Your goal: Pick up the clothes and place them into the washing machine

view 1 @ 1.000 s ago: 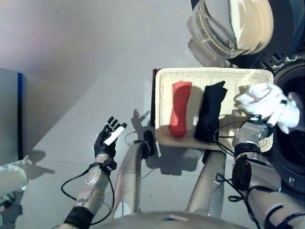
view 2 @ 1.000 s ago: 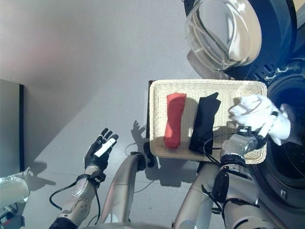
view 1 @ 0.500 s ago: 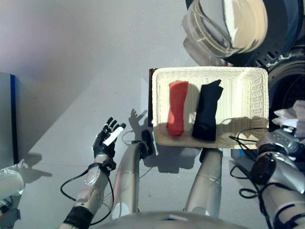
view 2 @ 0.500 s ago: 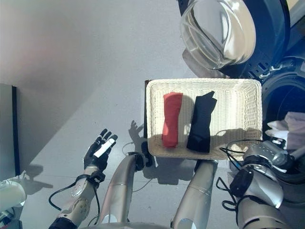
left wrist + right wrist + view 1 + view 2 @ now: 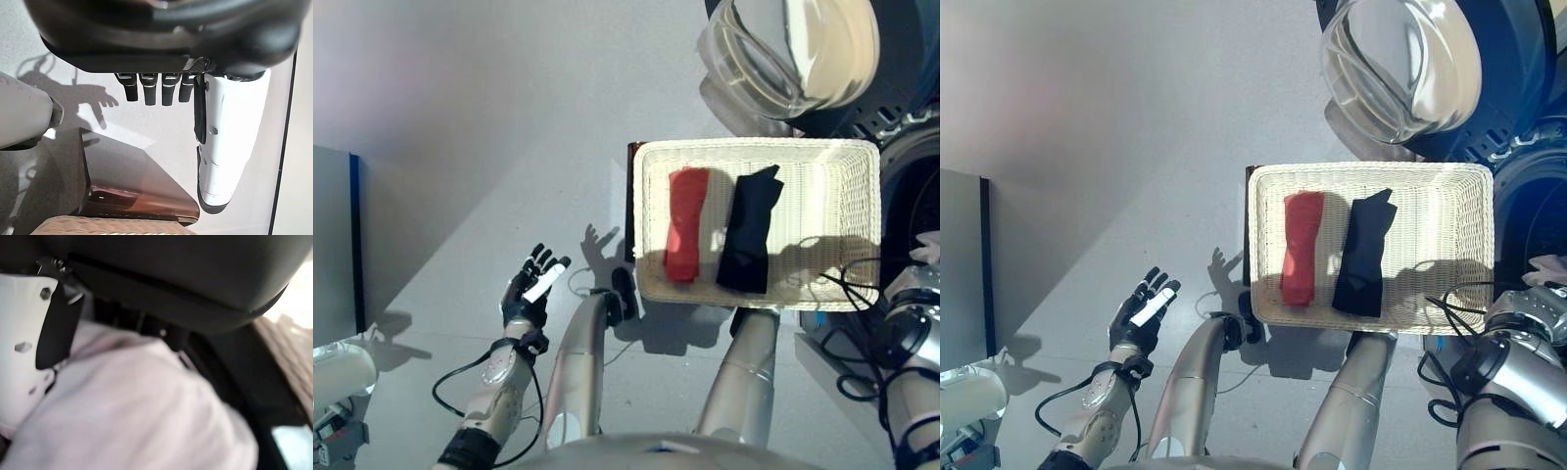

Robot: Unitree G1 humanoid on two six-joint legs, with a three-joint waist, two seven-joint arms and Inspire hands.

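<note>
A shallow wicker basket (image 5: 857, 235) rests on a low dark brown box (image 5: 629, 196) beside the washing machine (image 5: 911, 186). In it lie a folded red garment (image 5: 684, 235) and a folded black garment (image 5: 747, 240). My right hand (image 5: 29, 357) is at the machine's dark opening, shut on a white garment (image 5: 137, 411), a bit of which shows at the right edge of the eye views (image 5: 930, 245). My left hand (image 5: 530, 286) hangs open and empty over the floor, left of the basket; it also shows in the left wrist view (image 5: 161, 88).
The machine's round glass door (image 5: 783, 49) stands open above the basket. A grey cabinet with a blue edge (image 5: 335, 245) stands at the far left. Grey floor lies between it and the basket.
My right hand has carried the white garment from over the basket's right end to the machine's opening at the right edge. The left hand has stayed put.
</note>
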